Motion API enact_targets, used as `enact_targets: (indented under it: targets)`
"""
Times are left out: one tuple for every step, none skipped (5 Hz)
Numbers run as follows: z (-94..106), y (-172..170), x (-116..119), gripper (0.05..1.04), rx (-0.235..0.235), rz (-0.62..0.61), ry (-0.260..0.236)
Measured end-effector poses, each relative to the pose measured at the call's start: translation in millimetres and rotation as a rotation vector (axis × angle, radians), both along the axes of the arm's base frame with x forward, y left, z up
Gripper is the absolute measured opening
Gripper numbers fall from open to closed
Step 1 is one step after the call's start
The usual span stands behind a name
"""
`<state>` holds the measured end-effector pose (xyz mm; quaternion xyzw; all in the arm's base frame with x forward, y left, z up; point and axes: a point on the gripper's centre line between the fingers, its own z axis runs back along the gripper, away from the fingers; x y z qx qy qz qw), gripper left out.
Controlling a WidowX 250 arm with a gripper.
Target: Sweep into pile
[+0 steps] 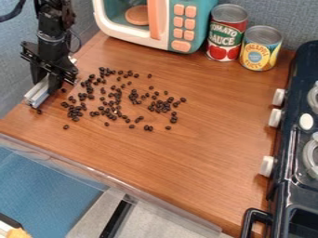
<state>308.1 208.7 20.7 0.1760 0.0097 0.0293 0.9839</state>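
beans point(112, 103) lie in a loose, uneven scatter on the brown wooden counter point(186, 153), on the near side of the toy microwave point(146, 42), thicker in some clumps, with strays around the edges. i have the gripper point(47, 84) hanging to the left of the microwave and nearer the camera, its fingers closed around a pale bar point(40, 95). that bar slants down at the left side of the scatter, a few beans close beside it. right of the microwave i see a red-labelled can point(227, 35), then a shorter yellow-labelled can point(261, 51), both upright. farther right and nearer me than the microwave is the dark toy stove point(297, 195) with white knobs point(267, 166).
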Motion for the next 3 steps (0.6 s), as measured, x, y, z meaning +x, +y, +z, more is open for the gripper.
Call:
enact_targets:
  targets:
    - [-3.1,-5,2,0.381,-0.009,-0.013,0.004]
    - [-6.2,-9,1,0.381,-0.020,-0.024,0.007]
    - [-8.4,-16,2,0.381,-0.034,-0.044,0.007]
